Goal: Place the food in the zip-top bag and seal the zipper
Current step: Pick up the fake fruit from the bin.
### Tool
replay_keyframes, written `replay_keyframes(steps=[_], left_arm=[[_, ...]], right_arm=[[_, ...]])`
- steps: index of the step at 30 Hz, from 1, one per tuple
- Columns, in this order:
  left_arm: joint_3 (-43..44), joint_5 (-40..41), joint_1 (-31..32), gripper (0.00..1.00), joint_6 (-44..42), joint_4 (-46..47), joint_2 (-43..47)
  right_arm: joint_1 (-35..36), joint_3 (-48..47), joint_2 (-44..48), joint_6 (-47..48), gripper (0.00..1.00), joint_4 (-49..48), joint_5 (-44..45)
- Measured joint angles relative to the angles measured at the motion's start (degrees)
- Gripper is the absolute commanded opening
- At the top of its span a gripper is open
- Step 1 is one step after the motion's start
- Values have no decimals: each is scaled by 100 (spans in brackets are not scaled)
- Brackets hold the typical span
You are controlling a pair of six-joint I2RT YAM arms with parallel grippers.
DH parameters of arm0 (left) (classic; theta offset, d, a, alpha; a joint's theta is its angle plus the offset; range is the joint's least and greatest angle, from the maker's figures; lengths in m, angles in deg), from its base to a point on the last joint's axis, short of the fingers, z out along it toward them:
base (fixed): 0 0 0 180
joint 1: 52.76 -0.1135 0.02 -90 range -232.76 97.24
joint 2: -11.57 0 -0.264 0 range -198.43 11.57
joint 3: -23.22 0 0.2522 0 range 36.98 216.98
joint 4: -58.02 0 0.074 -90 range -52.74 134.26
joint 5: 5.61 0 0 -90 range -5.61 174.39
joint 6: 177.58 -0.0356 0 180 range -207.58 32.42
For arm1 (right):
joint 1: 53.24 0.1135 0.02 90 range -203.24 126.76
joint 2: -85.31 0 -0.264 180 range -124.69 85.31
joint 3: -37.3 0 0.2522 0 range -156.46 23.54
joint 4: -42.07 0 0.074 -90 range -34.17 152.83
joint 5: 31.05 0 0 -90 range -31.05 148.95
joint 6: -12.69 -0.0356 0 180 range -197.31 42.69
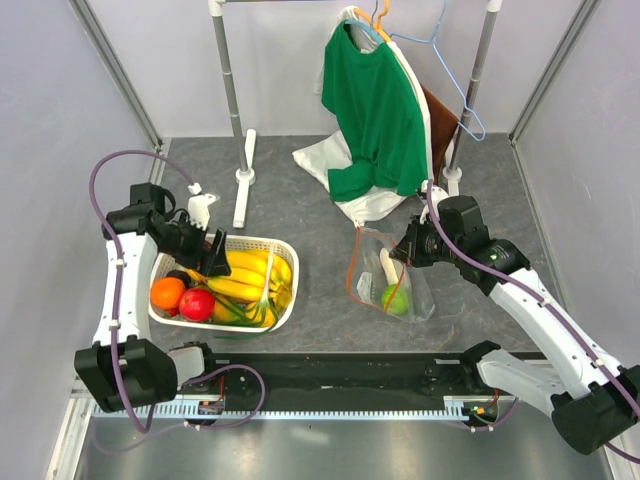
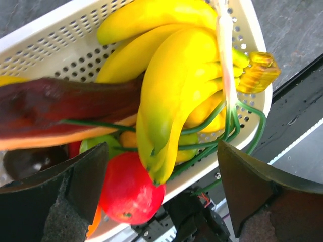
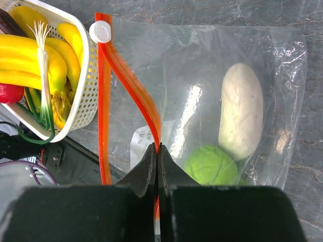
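My left hand (image 2: 161, 174) hangs spread wide over the white basket (image 1: 288, 300). Its two fingers stand on either side of the bananas (image 2: 171, 85), and I can't see them touching anything. Under the bananas lie the red apple (image 2: 128, 191) and a dark red-brown piece (image 2: 55, 103). The orange (image 1: 167, 293) sits at the basket's 9 o'clock end.

My right hand (image 3: 158, 154) is pressed together, pinching the zipper (image 3: 139, 98) of the zip-top bag (image 3: 202, 55) and holding one lip clear of the other, so the mouth gapes. The bag lies on the table (image 1: 320, 215) near the basket, at its 3 o'clock, with the mouth turned toward the basket. In the right wrist view the white slider (image 3: 100, 32) sits at the 12 o'clock end of the strip.

Inside the bag are the white radish (image 3: 241, 111) and the green cabbage (image 3: 211, 165). The cabbage is at the radish's 7 o'clock and the two are touching.

A green shirt (image 1: 375, 115) hangs at the table's 12 o'clock side.
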Motion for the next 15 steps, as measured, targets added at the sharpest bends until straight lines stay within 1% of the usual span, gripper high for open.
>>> replay_keyframes(steps=[1,6,11,14,15], left_arm=[[-57,-33,55,89,20,72,-2],[-391,-116,291,84,195,476,-15],[-671,-109,599,73,424,809,-17],[-752,-83,726,57,553,968,-15],[-763,-74,739,49,584,1023,-17]], right_arm=[[0,0,0,0,0,0,0],[0,0,-2,-2,0,0,0],[0,-2,-33,0,0,0,0],[0,-2,-70,0,0,0,0],[2,-2,-76,0,0,0,-2]])
